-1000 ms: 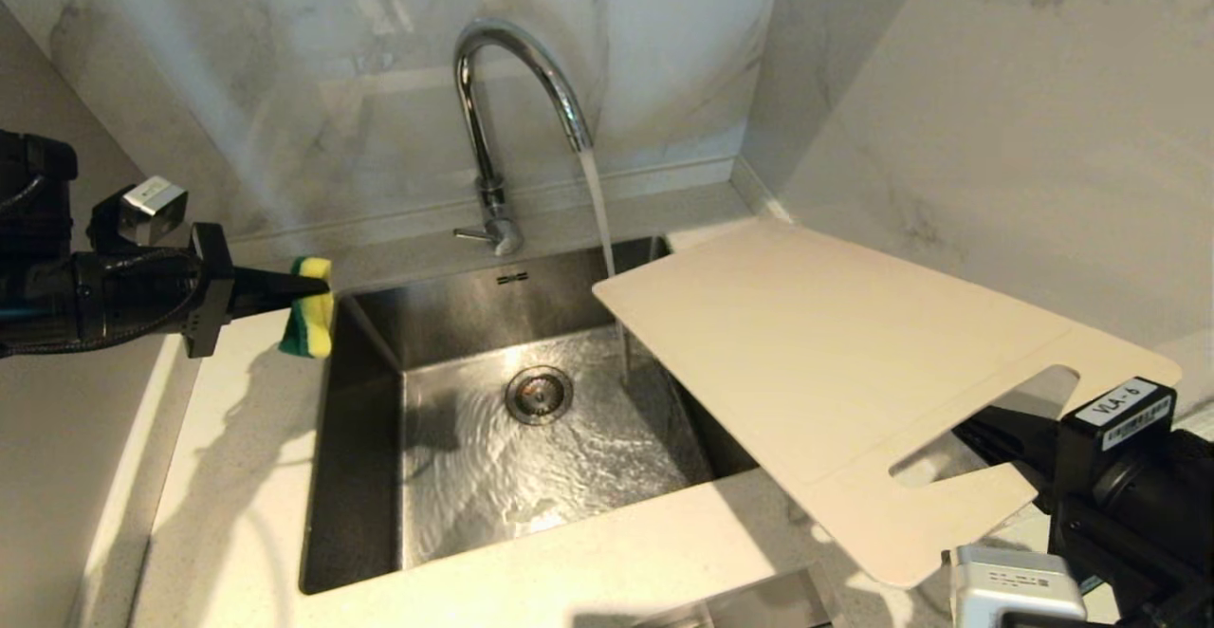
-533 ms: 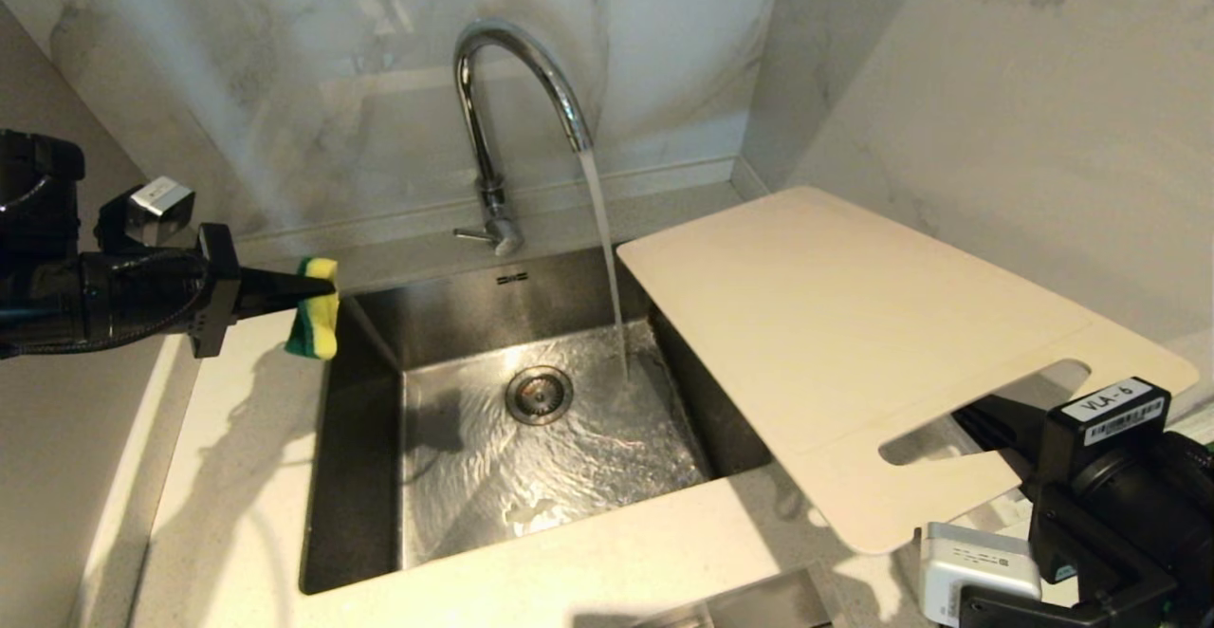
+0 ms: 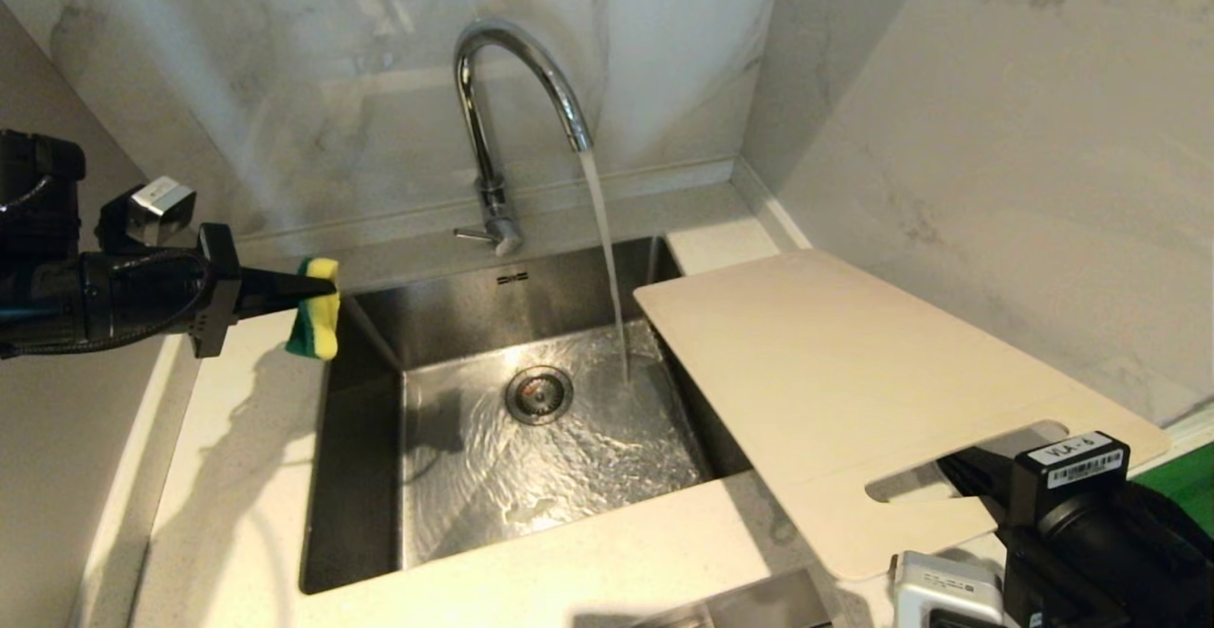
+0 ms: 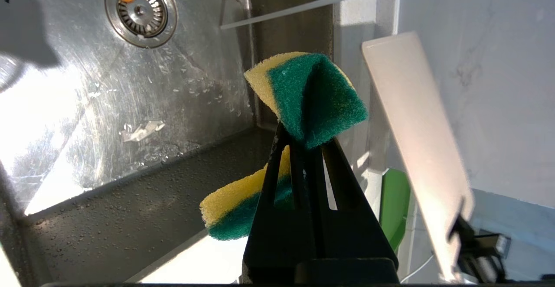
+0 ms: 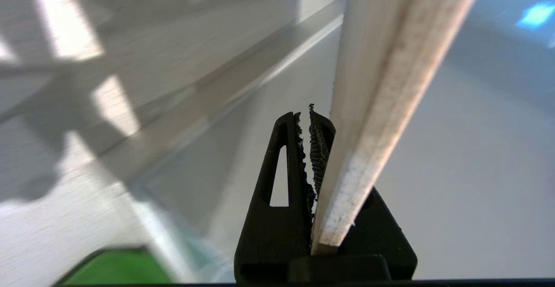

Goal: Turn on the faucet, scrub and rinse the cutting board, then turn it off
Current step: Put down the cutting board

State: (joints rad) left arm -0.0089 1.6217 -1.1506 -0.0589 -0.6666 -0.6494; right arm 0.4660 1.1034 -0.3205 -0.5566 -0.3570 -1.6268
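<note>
cutting board [image 3: 835, 372] pulled off stream | right claw [image 3: 958, 476] clamped | faucet [image 3: 503, 125] running

Matte black arms with sheathed cables, tapered black jaws, silver-grey wrist camera boxes, a white barcode label.

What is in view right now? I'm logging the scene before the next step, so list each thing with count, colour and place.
faucet: one, chrome, behind the sink, water running from its spout.
sink: one, steel, set in the countertop, wet floor with a round drain.
cutting board: one, cream, held over the counter right of the sink, clear of the stream.
sponge: one, yellow and green, held above the sink's left edge.
countertop: one, pale speckled, around the sink.
green flat item: one, at the far right, partly hidden.
left hand: shut on the sponge.
right hand: shut on the cutting board near its handle slot.
</note>
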